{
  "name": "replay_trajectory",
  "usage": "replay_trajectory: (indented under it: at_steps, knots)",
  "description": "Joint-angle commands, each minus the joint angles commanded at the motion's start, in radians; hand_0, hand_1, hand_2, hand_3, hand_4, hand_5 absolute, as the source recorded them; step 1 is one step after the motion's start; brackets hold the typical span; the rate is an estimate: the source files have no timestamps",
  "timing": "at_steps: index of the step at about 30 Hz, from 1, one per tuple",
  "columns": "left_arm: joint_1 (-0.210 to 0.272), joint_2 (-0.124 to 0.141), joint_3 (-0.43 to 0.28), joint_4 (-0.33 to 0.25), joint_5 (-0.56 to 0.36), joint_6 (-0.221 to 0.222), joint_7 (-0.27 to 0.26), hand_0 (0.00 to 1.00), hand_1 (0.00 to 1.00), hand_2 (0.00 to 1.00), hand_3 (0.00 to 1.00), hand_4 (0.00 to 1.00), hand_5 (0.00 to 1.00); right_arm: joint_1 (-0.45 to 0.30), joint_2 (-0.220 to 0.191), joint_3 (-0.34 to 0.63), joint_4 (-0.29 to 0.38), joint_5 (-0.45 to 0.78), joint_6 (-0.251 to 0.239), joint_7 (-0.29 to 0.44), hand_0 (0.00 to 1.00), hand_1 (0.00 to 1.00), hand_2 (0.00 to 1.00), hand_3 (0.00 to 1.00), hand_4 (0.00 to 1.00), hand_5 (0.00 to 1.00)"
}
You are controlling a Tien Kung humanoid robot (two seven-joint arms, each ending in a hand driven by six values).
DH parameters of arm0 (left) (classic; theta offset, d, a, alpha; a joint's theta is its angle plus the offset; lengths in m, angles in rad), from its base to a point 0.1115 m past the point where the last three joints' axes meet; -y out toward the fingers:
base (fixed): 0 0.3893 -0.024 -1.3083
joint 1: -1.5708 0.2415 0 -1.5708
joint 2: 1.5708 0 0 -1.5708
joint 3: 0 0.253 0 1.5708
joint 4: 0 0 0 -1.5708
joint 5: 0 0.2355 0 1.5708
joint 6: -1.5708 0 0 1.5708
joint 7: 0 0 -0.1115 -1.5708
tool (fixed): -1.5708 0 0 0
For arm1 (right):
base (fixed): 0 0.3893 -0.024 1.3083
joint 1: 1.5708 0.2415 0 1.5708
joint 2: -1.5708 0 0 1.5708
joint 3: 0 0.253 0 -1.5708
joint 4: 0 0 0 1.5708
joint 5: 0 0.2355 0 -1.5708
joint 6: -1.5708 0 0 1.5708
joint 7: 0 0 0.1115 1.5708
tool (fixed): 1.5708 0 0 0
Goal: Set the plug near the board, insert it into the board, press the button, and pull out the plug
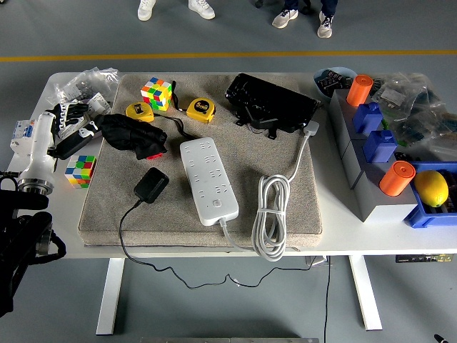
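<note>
Head view: the white bench carries a grey mat. On the mat lie one white power strip, one black plug just to its 9 o'clock side with a thin black cord trailing off the near edge, one coiled white cable at the strip's 3 o'clock, two yellow tape measures at 12 o'clock, and one black bundle at 10 o'clock. There are two colour cubes: one on the mat's far left corner, one on the bare bench off the mat's left edge. A black case lies at the mat's far side. At 3 o'clock stand two orange cylinders and one lemon in a blue bin.

The left robot hand hovers over the bench's left edge, between the bundle and a heap of clear bags. Its fingers look loosely curled around nothing, well apart from the plug. The right arm is out of view.
</note>
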Motion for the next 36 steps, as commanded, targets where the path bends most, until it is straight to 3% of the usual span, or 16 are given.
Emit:
replay_trajectory:
  at_steps: [36]
  knots:
    - [0.006, 0.002, -0.007, -0.018, 0.001, -0.004, 0.009, 0.685, 0.695, 0.672, 0.612, 0.871, 0.448, 0.013, -0.006, -0.008, 0.003, -0.002, -0.001, -0.014, 0.611, 0.632, 0.647, 0.554, 0.998, 0.47]
